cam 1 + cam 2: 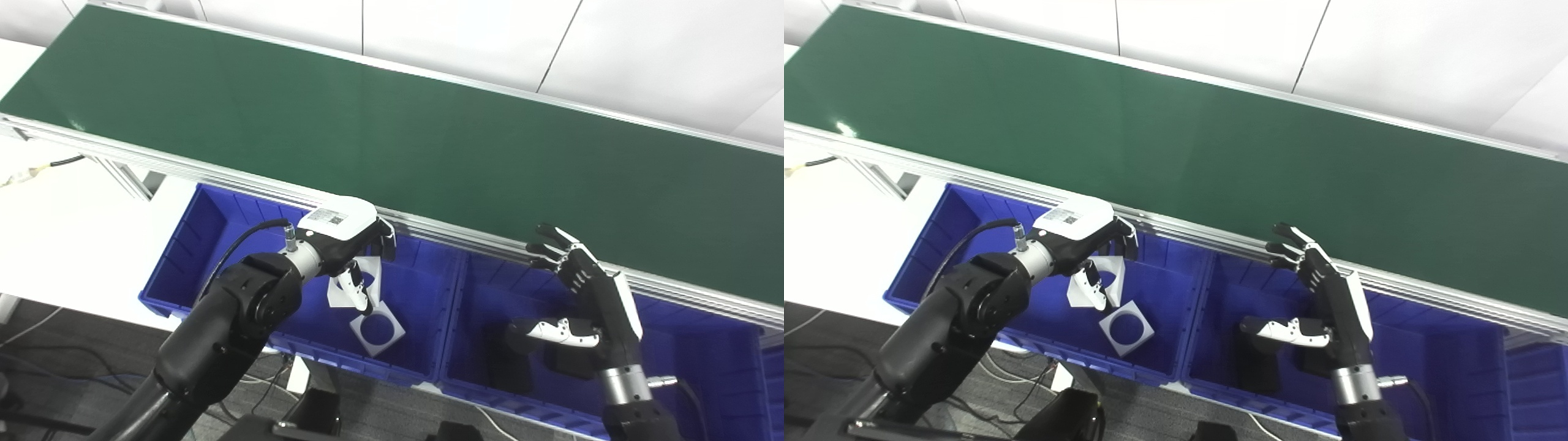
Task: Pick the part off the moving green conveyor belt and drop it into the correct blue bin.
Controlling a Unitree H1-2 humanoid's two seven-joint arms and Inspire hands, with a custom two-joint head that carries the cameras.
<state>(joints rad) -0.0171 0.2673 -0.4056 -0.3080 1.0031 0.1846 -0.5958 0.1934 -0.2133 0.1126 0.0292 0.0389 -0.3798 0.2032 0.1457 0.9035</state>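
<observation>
L hand (349,242) over left bin (184,245), gripping white part (361,278) (second part (378,331) on bin floor). R hand (582,294) open, over right bin (704,361), near belt (392,122).

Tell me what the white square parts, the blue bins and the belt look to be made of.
White parts: likely matte plastic, thin, flat, with a round cut-out. Blue bin: moulded plastic with a slight sheen, ribbed walls. Conveyor belt: smooth green rubber-like or PVC sheet, faint glare; its side rail looks like brushed aluminium.
</observation>
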